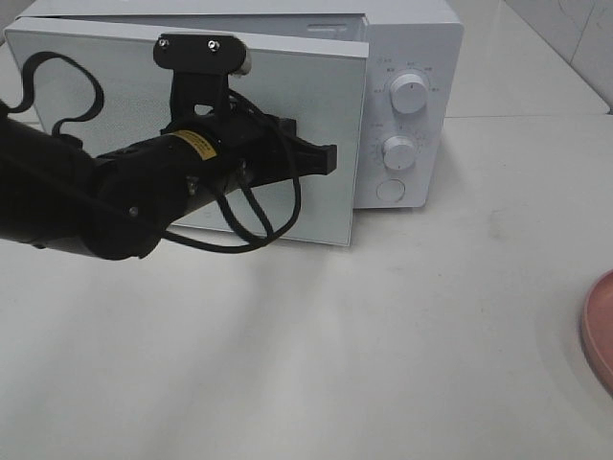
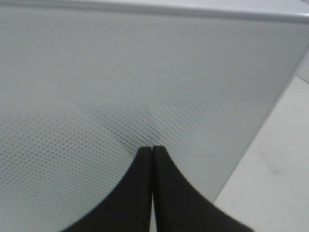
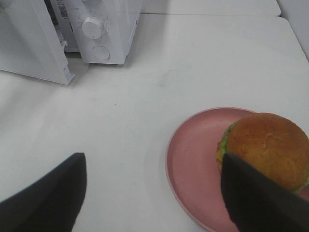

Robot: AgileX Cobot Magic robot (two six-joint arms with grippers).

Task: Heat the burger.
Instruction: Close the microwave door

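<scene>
Black left gripper (image 2: 152,151) shut tight, tips against white microwave door (image 1: 306,125), middle of high view. Right gripper (image 3: 153,193) wide open, holding nothing. Burger (image 3: 268,150) on pink plate (image 3: 193,164), lower right.

burger (image 3: 268,147): small, round, with a smooth domed golden-brown bun
filling: green leafy edge shows under the bun
pose: upright, bun dome up
support: sits on a pink plate (image 3: 193,159), toward one side of it
place: just beside one finger of the right gripper (image 3: 154,193), outside its spread jaws, not gripped
</scene>
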